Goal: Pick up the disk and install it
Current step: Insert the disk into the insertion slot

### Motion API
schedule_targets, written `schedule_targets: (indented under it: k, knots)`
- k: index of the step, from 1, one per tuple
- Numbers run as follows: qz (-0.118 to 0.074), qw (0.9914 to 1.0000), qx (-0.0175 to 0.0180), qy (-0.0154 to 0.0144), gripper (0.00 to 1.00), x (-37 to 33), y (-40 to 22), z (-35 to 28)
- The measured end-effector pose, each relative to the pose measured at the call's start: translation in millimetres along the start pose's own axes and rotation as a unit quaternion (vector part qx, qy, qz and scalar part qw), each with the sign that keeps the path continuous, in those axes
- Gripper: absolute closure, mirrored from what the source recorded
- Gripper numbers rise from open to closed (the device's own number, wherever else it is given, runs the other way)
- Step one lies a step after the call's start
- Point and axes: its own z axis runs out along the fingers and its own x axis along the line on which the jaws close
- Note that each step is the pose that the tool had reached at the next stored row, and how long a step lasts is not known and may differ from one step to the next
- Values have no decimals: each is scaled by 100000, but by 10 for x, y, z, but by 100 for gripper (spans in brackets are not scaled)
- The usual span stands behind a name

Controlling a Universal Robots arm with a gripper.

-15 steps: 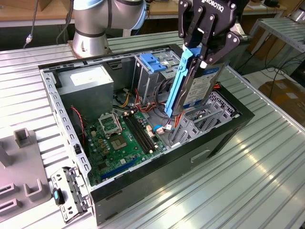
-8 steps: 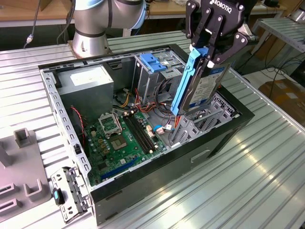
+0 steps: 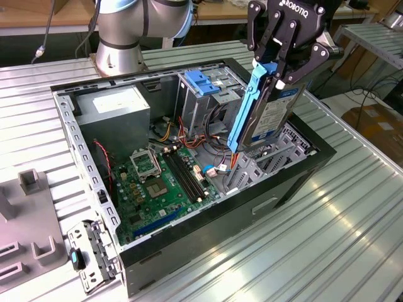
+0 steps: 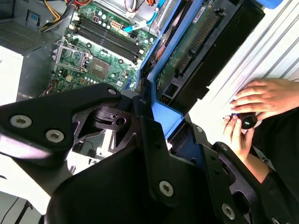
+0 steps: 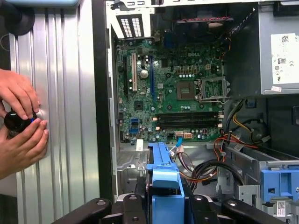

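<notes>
As the black metal gripper has its jaws closed on the silver, blue-railed rectangular disk, tilted on edge at upper right of the exterior view, pickup looks done; seating it inside the open black computer case is left.

Disk in pincer, above computer case

Silver arm, pale-blue joint caps, black gripper, bright screw heads
</notes>
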Motion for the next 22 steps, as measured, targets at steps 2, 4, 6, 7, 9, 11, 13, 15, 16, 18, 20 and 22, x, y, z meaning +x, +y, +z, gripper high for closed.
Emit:
schedule_targets:
  k: [2,4,6,7,9,11,13,15,16,18,20,22]
  knots:
    - [-10,100000,2,-1,63,0,-9,1]
    - [-2,100000,1,-4,63,-1,-34,6]
    - [-1,100000,2,-4,63,-1,-60,12]
    - [-1,100000,1,-8,63,0,-68,17]
    - [0,100000,1,-1,63,1,-94,26]
    - [-5,100000,-4,-4,63,1,-162,41]
    - [-2,100000,-28,3,63,1,-209,50]
    - [-3,100000,-77,0,63,1,-251,62]
    - [-8,100000,-109,5,63,2,-267,67]
    - [-6,100000,-139,7,63,4,-311,83]
    - [-4,100000,-138,7,63,4,-373,97]
    - [-9,100000,-137,11,63,11,-410,115]
